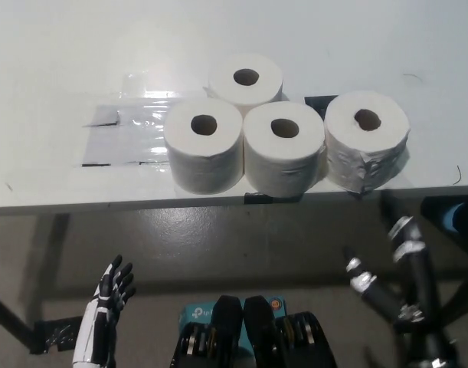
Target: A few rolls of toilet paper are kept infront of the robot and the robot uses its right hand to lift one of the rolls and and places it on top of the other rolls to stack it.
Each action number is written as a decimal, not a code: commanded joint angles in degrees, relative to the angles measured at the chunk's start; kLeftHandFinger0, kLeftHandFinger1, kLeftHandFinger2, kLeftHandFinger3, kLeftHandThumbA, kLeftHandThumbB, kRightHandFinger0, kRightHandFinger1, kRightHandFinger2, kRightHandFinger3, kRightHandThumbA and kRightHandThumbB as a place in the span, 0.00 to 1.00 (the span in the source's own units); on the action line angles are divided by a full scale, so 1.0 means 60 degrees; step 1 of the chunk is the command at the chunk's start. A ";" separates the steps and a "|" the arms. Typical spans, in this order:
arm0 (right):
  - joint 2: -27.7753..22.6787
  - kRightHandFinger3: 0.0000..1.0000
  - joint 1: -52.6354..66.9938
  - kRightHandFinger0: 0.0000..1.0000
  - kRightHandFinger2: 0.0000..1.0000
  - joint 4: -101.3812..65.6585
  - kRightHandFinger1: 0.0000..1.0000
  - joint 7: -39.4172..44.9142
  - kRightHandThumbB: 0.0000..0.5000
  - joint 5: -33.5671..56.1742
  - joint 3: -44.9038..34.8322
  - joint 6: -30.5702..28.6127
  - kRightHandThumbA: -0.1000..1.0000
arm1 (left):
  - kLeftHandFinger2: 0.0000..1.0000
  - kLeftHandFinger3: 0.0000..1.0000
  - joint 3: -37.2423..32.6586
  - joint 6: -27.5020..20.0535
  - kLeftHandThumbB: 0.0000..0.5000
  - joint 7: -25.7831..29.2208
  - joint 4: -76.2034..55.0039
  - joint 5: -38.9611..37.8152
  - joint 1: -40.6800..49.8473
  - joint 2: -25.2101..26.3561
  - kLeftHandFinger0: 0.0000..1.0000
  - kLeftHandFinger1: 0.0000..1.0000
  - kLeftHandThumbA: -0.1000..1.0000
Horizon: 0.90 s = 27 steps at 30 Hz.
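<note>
Rolls not being touched; I'm seeing the right hand [394, 287] hovering below the table [65, 77] edge, fingers spread, holding nothing; left hand [107, 303] resting low, likewise spread; four toilet paper rolls [283, 146] are standing clustered upright near the table's front edge

White left hand [103, 310] with black fingers; black right hand [398, 287] with silvery metal segments on fingers

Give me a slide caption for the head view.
Four toilet paper rolls upright on a white table; both robot hands below its edge, none stacked yet.
</note>
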 commanded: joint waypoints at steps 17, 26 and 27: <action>-0.5826 1.00 -0.9840 1.00 1.00 0.2415 1.00 0.6271 0.77 -0.0352 0.2009 0.6926 1.00 | 1.00 1.00 0.0106 -0.0330 0.02 0.0002 -0.0596 0.0130 -0.0315 0.0273 1.00 1.00 1.00; -0.5021 1.00 -1.1843 1.00 1.00 0.6960 1.00 0.8184 0.75 -0.1833 0.4697 0.6103 1.00 | 1.00 1.00 0.0120 -0.0265 0.02 0.0031 -0.0643 0.0112 -0.0281 0.0245 1.00 1.00 1.00; -0.4970 1.00 -1.1939 1.00 1.00 0.7206 1.00 0.8234 0.74 -0.1892 0.4870 0.5961 1.00 | 1.00 1.00 0.0119 -0.0259 0.02 0.0026 -0.0636 0.0107 -0.0274 0.0246 1.00 1.00 1.00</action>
